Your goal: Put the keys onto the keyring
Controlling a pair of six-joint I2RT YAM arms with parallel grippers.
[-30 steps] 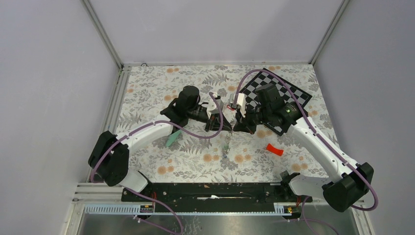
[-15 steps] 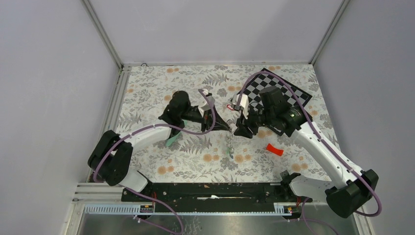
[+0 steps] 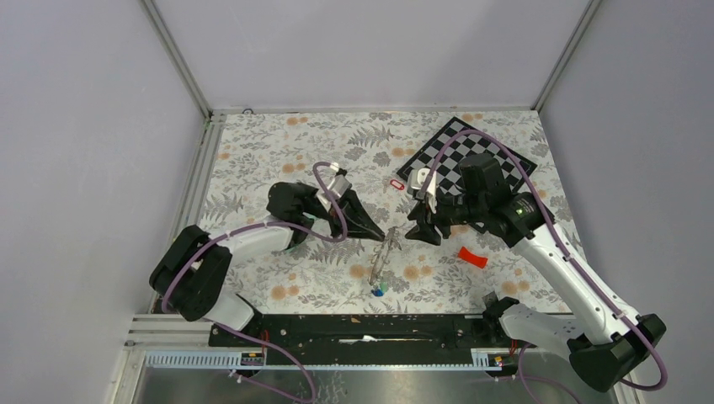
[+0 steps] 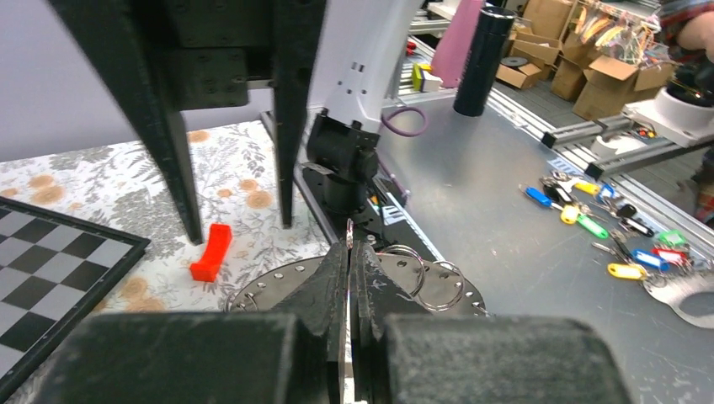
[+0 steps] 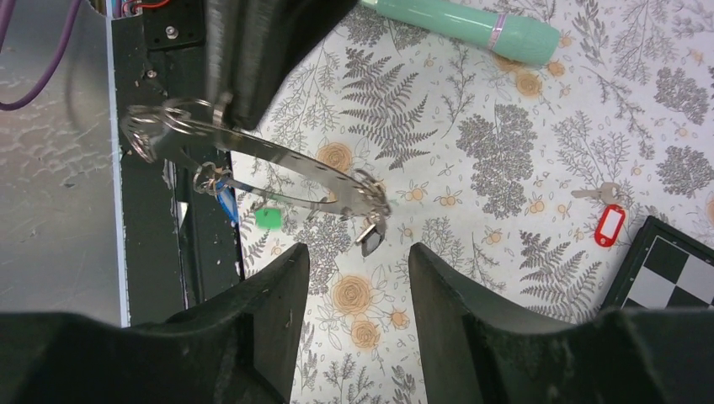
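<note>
Tightly around the keyring (image 5: pixel 311 172), left hand (image 4: pixel 349 252); right hand (image 5: pixel 358 248) agape.

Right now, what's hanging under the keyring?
A blue tag and a green tag dangle below the keyring. The left gripper covers its clamped edge.

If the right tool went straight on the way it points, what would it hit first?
Most likely the keyring, held by the left tool just ahead of the right tool. Depth is unclear; it might pass beneath and reach the table.

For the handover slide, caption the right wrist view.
Left gripper pinches the keyring; right gripper open nearby; red-tagged key loose.
</note>
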